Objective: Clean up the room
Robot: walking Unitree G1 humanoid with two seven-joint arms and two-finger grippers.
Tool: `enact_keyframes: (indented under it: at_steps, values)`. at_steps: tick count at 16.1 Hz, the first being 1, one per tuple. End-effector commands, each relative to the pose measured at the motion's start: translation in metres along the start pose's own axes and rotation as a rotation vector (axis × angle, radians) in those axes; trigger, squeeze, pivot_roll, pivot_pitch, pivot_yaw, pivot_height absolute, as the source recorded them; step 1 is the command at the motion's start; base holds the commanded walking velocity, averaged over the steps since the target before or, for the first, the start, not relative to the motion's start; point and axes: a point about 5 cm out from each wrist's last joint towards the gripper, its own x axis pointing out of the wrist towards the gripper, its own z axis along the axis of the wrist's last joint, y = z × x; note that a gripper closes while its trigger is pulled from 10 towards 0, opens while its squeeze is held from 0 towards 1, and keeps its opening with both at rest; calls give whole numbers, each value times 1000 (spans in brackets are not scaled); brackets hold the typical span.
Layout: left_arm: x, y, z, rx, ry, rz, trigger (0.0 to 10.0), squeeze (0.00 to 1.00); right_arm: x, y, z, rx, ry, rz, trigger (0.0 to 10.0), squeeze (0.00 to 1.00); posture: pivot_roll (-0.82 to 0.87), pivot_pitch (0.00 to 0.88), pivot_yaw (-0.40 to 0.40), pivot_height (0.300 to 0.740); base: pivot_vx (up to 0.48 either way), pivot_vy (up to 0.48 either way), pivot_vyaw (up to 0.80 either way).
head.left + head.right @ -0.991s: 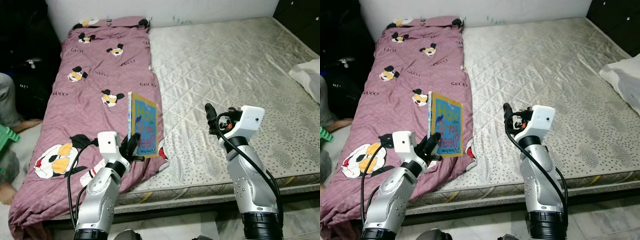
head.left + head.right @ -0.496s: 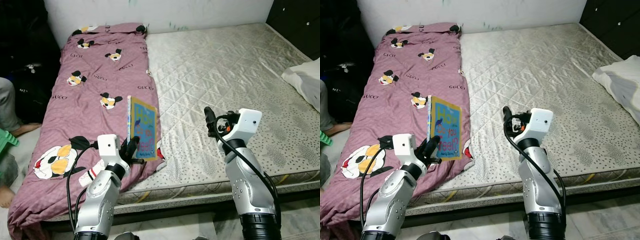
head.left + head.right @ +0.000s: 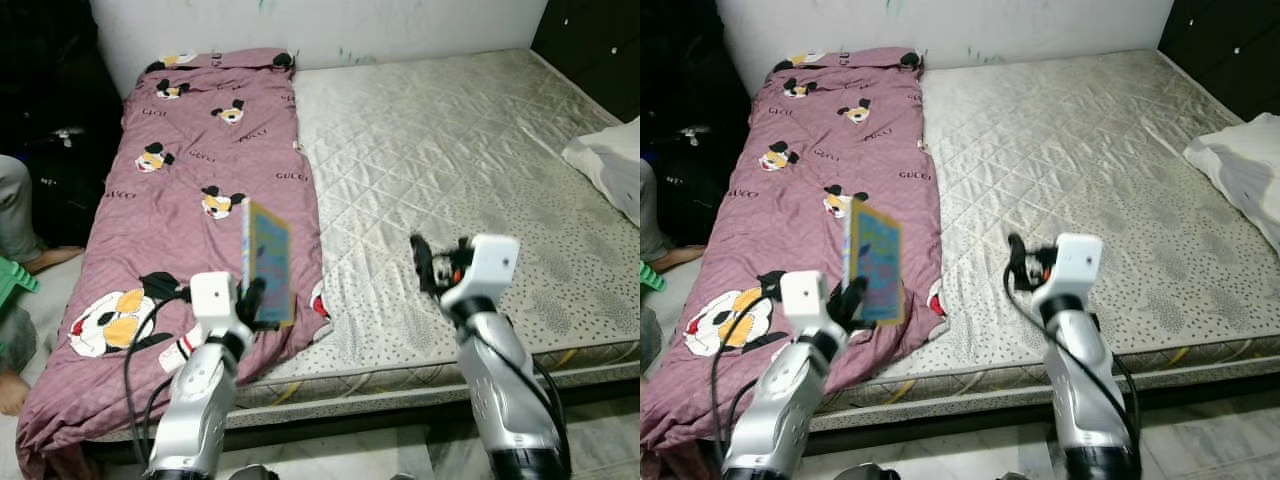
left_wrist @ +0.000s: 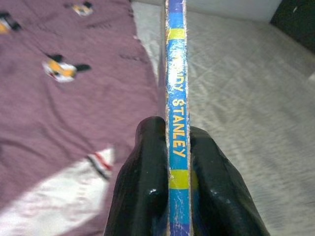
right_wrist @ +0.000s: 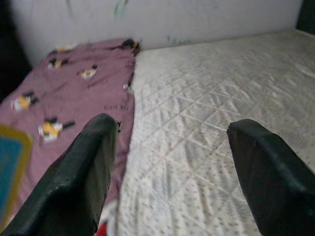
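One bare quilted mattress (image 3: 470,150) carried a purple "GUCCI" cartoon-mouse blanket (image 3: 190,190) along its left side, above which the left gripper (image 3: 252,300) clamped an upright blue book (image 3: 266,262), spine reading "STANLEY", while the right gripper (image 3: 424,270) hovered wide, empty.

blanket (image 3: 190,190): mauve, cartoon mouse print | mattress (image 3: 450,140): cream, quilted diamonds, speckled | book (image 3: 266,262): blue, yellow border; spine blue-yellow bands, orange lettering | pillow (image 3: 610,165): white
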Motion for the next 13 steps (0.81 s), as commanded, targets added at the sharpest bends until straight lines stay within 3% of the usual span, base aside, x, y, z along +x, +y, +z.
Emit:
enact_keyframes:
  at_steps: [1,3,5,8,13]
  values:
    - [-5,3,19,132,-117,-4,10000,0,-8,-7,1,-60,-14,9,10000,0,-3,63,51,740,0,0,0]
    - [-9,5,33,174,-174,13,10000,0,-18,-27,-9,-103,30,-22,10000,0,-3,63,51,740,0,0,0]
    - [-7,5,37,153,-177,24,10000,0,-18,-32,-11,-96,45,-46,10000,0,-3,68,49,740,0,0,0]
    - [-3,4,37,161,-182,52,10000,0,-10,-20,-12,-24,48,-40,10000,0,1,69,50,740,0,0,0]
    - [-2,2,36,130,-174,44,10000,0,-9,-8,-14,-2,50,-18,10000,0,7,79,45,740,0,0,0]
